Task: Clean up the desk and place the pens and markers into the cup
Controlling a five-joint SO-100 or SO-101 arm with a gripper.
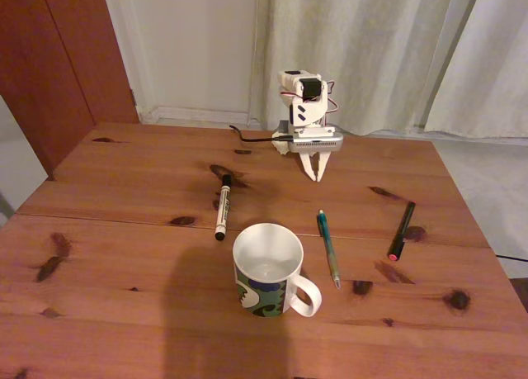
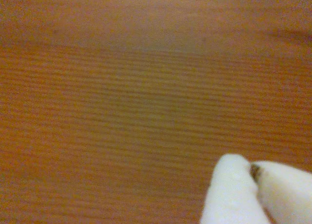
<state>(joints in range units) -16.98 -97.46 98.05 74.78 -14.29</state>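
I see my arm [image 1: 301,106] folded up small at the far side of the surface [image 1: 115,189]. My hand [image 1: 318,174] points down, with its tips just above the wood. The two white fingers [image 2: 231,194] are pressed together, so the hand is closed, with nothing in it. In the wrist view I see blurry wood grain close up, with the fingertips at the bottom right.

The cup [image 1: 268,267] stands upright near the front, with its handle toward the right in the fixed view. It looks empty inside. The marker [image 1: 222,206] lies to the left behind the cup. The green pen [image 1: 329,248] lies just right of the cup. The black pen [image 1: 402,229] lies farther right, well apart from the others. All three lie flat on the wood.
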